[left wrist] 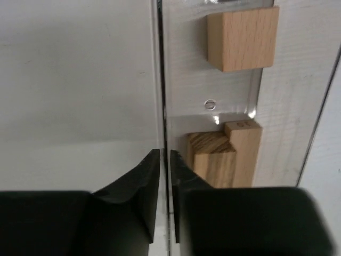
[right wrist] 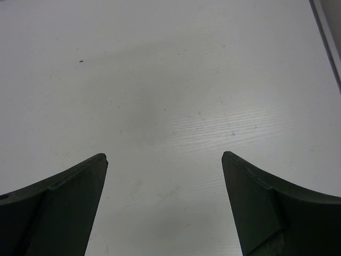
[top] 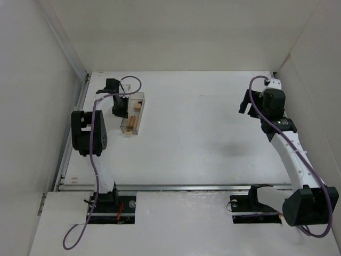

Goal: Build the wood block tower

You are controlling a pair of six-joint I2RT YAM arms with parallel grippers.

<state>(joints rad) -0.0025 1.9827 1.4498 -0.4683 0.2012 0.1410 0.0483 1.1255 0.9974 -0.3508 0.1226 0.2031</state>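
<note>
At far left, left gripper (left wrist: 165, 156) is clamping clear rectangular plastic box (top: 133, 114) by its wall.
Right gripper (right wrist: 164, 157) is idling, splayed; light-tan wooden blocks (left wrist: 242, 37) are likely needing tipping out.

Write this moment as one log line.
left gripper: shut on box wall | right gripper: open, empty | blocks: in box

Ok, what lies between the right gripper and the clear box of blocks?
Nothing: bare table from the right gripper to the clear box, in the top view.
</note>
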